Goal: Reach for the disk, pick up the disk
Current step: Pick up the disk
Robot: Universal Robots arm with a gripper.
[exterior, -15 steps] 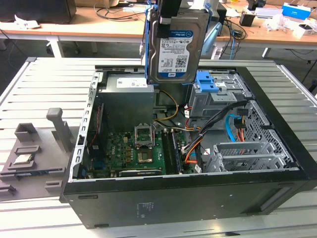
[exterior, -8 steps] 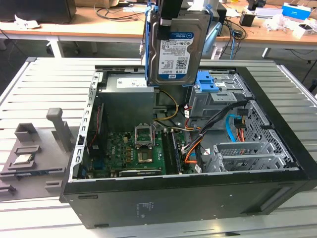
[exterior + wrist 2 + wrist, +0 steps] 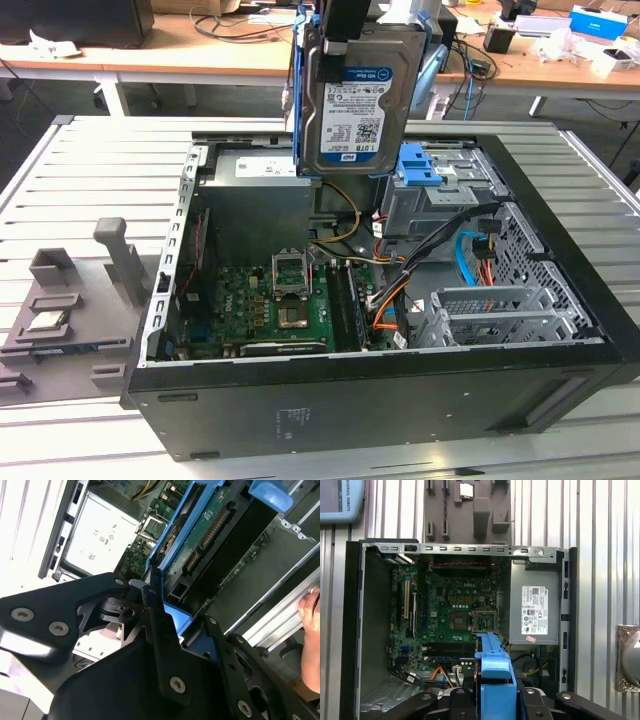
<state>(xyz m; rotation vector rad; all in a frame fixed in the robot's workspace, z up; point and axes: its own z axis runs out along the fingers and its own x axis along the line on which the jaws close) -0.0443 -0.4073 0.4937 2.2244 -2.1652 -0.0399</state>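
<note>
The disk (image 3: 355,100), a silver-grey hard drive with a white-and-blue label and a blue frame along its edges, hangs upright above the back of the open computer case (image 3: 400,400). My gripper (image 3: 350,30) is shut on its top edge. In the second wrist view the black fingers (image 3: 150,615) clamp the blue frame, and the disk's (image 3: 200,545) green circuit board faces the camera. In the first wrist view the disk's (image 3: 492,670) blue frame edge sits between the fingers of the gripper (image 3: 495,697), high over the motherboard (image 3: 455,610).
Inside the case are the motherboard (image 3: 290,300), a power supply (image 3: 535,605), drive cages (image 3: 500,290), a blue latch plate (image 3: 420,170) and orange and blue cables (image 3: 385,305). A grey fixture (image 3: 60,310) holding a small silver chip (image 3: 48,321) lies at the exterior view's left. A person's hand (image 3: 312,630) is near the case.
</note>
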